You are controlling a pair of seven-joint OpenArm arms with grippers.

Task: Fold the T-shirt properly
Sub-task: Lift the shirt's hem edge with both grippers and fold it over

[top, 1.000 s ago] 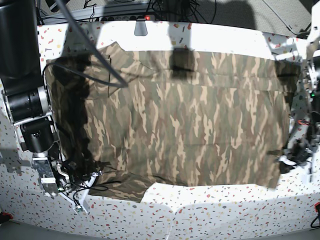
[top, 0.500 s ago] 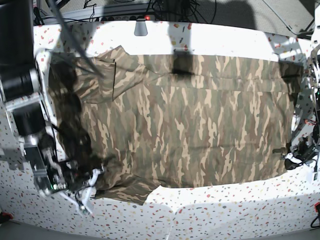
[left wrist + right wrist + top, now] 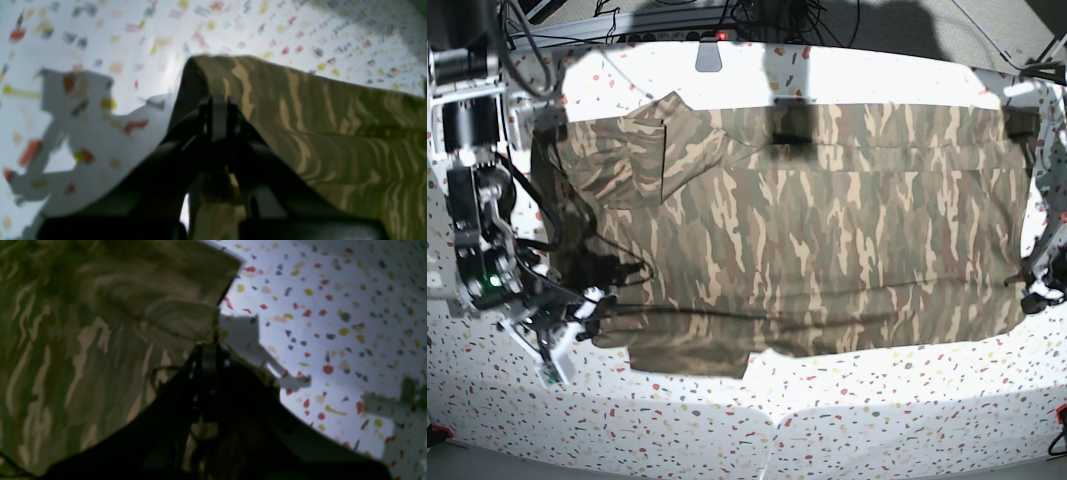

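The T-shirt [image 3: 807, 220] lies spread across most of the speckled table [image 3: 877, 420], its long axis running from the left edge to the right edge in the base view, and both arms have hold of its near side. The right gripper [image 3: 592, 318], by the table's near-left corner, is clamped on the cloth next to the near sleeve [image 3: 689, 352]; its wrist view shows the closed jaws with camouflage fabric [image 3: 83, 340] bunched against them and bare table [image 3: 333, 323] beyond. The left gripper [image 3: 1034, 300], at the right edge, is likewise clenched on a corner of the shirt's hem, which drapes over its jaws [image 3: 267, 110] in the left wrist view, above the speckled surface [image 3: 100, 43]. Compared with a second ago the near edge has risen and travelled away from the table's front edge — the bare strip of table in front of the shirt is wider now, the right arm has swung outward toward the left edge, and the cloth between the two grippers looks pulled straighter. I judge this to be the start of a lengthwise fold: the near half is being carried toward the far edge — so what matters next is keeping both corners level so the lifted edge lands parallel to the far one without dragging the lower layer.
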